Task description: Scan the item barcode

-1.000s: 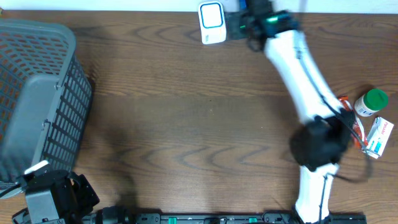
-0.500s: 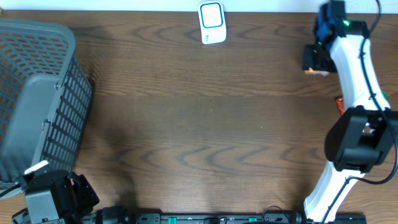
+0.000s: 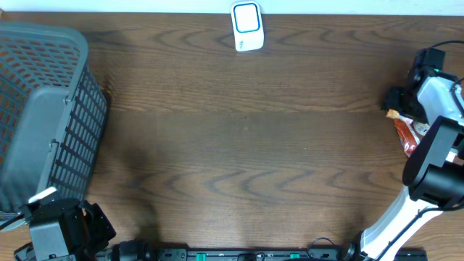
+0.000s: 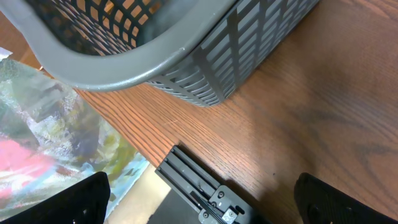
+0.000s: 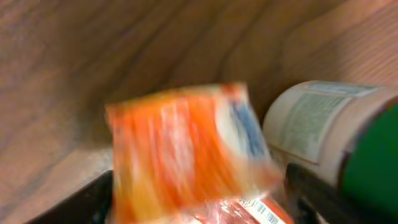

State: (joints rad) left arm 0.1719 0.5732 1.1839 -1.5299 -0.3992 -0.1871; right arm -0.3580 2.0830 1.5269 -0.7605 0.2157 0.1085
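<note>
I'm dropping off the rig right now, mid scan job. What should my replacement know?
Left end effector: open, empty, parked beside the basket.
Right end effector: at the right edge of the table, fingers on either side of the orange packet, holding it up.
Things: scanner at the far edge, centre; green-capped bottle beside the packet.
Done: packet brought back from the scanner.
Left: set the packet down beside the bottle and let go.

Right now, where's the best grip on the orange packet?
Likely across its short width, from above: the orange packet is a small box, already held up between the right gripper's fingers. Favour the end away from the bottle, which crowds one side. View is blurred.
</note>
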